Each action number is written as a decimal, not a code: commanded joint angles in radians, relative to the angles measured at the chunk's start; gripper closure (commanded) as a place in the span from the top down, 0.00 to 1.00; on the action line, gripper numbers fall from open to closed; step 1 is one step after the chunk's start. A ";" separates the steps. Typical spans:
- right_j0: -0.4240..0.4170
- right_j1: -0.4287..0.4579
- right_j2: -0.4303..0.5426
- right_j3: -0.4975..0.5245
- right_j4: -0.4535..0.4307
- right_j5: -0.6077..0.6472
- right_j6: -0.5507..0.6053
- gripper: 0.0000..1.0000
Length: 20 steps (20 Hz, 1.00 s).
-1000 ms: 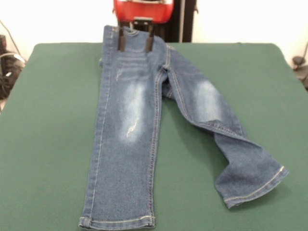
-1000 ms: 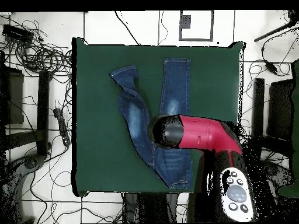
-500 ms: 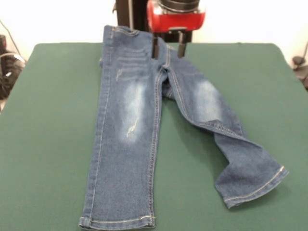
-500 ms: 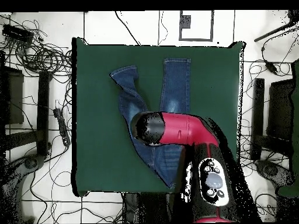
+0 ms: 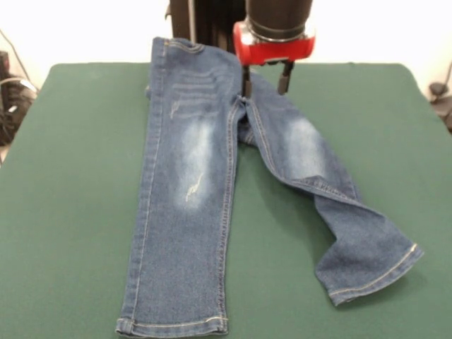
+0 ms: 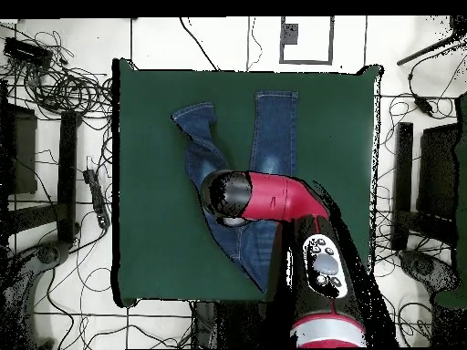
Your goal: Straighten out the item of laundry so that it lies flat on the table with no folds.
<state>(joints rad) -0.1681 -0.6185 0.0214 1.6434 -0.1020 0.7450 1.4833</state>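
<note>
Front view: the jeans (image 5: pixel 201 176) lie on the table (image 5: pixel 70 198) with the waistband at 12 o'clock, reaching the far edge. One leg runs straight along the 12-to-6 line, its hem at the near edge. The other leg splays toward 4 o'clock, with a crease across it below the faded thigh patch, and its hem turns toward 3. Bare green top lies wide at 9 o'clock and at 3, with a wedge between the legs. The gripper (image 5: pixel 265 78) hangs over the crotch and upper splayed leg, its two dark fingers (image 5: pixel 246 80) spread apart with nothing between them; whether the tips touch the denim I cannot tell.

Overhead view: the jeans (image 6: pixel 274 137) run from 12 to 6, hems toward 12, the bent leg angling to 10 o'clock. The arm (image 6: pixel 274 197) covers the waist end. Open table (image 6: pixel 146 182) lies at 9 and at 3.
</note>
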 commanded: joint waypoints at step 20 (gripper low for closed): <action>0.056 0.048 0.114 -0.019 0.069 0.075 0.120 1.00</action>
<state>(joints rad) -0.1471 -0.5764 0.0217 1.6350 -0.0827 0.7657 1.4833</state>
